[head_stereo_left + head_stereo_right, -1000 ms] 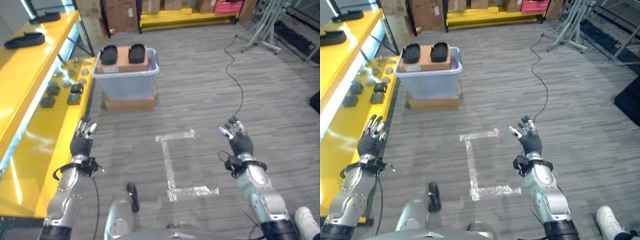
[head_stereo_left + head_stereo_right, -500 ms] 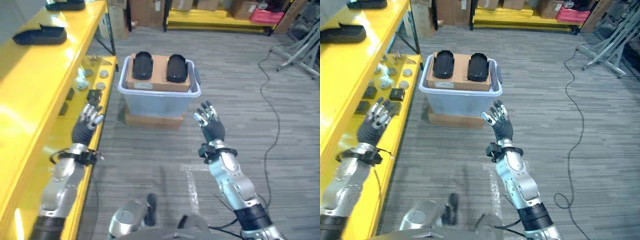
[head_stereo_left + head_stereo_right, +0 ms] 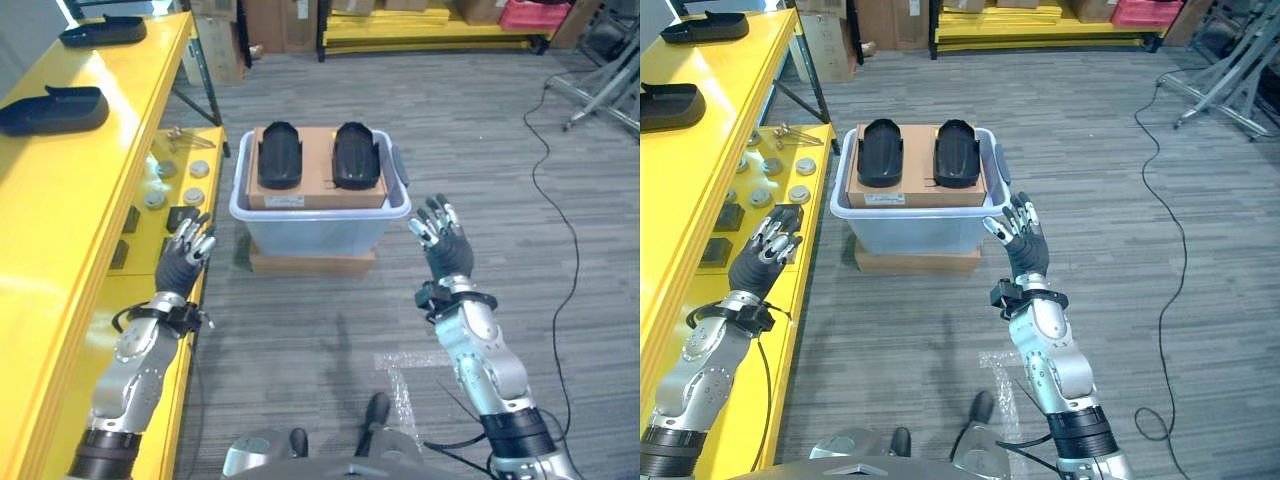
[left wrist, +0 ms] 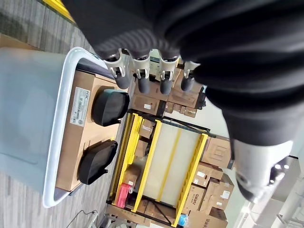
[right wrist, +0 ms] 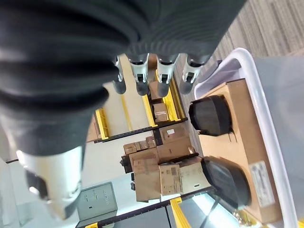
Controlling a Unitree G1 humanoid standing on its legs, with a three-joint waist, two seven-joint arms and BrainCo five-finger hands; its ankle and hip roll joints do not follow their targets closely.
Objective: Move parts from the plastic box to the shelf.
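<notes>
A: What is different from half a second ago?

B: The whole scene has shifted, so the camera has moved. The plastic box (image 3: 318, 212) now sits nearly centred ahead. Both hands are raised as before, one on each side of it, touching nothing.

A: And the fingers?

B: The left hand (image 3: 183, 262) has its fingers straight and spread, and holds nothing. The right hand (image 3: 446, 247) is the same: fingers extended, empty.

A: What is in the box?

B: A brown cardboard carton (image 3: 317, 172) lies across the top of it, and two black parts (image 3: 279, 156) lie side by side on the carton, apart from each other. The box itself stands on a flat cardboard base (image 3: 311, 264) on the floor.

A: And the shelf?

B: The yellow shelf (image 3: 70, 190) runs along the robot's left. Its top level carries two black trays (image 3: 53, 107); the lower level (image 3: 160, 205) holds small round and dark square parts near the box's left wall.

A: Room to move?

B: Bare floor (image 3: 470, 140) lies open to the right of the box and in front of it. The left hand hangs just beside the lower shelf's edge.
</notes>
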